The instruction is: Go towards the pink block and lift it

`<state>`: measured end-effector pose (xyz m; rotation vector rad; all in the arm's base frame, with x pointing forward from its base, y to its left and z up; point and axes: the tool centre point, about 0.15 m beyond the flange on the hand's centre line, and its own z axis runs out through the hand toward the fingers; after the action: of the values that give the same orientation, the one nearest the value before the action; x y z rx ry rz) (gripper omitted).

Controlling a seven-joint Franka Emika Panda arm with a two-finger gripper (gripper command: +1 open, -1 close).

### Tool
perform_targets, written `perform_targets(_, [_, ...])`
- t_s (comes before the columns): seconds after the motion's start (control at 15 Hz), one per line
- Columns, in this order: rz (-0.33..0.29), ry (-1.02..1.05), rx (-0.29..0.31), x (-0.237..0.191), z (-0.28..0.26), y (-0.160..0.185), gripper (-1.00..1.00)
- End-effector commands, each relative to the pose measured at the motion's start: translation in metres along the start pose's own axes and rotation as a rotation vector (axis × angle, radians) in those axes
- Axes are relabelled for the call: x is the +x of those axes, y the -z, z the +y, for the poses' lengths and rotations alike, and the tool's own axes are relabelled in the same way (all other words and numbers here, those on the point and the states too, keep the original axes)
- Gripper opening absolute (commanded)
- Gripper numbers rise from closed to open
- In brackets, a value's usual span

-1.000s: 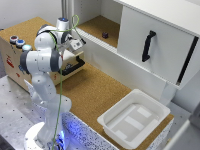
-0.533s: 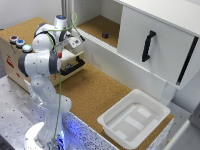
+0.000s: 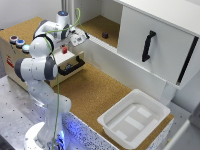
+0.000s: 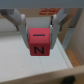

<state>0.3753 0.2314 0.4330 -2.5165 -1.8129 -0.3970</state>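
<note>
Exterior view: arm bent over at the exterior view's left, wrist reaching toward the open drawer [image 3: 70, 60] with its black drawer handle [image 3: 73, 67]; gripper [image 3: 67, 46] pointing down above it. The pink block [image 3: 64, 49] shows as a small red spot at the fingers. Wrist view: fingers [image 4: 21, 26] clamped on either side of the pink block [image 4: 40, 42], a black letter on its face, pale drawer floor below it.

Pink block [image 4: 39, 41], black letter
</note>
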Motion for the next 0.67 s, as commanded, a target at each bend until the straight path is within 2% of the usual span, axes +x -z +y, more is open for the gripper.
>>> perform_targets(0.0, [0.026,-0.231,-0.051,-0.083,0.033,0.017,-1.00])
perform_targets(0.13, [-0.021,-0.332,-0.072,-0.122,0.052,0.012,-1.00])
perform_targets(0.4, [-0.073,-0.531,-0.071,-0.185,0.087,-0.004,-1.00])
perform_targets(0.6, [-0.081,-0.690,-0.045,-0.229,0.108,-0.025,-1.00])
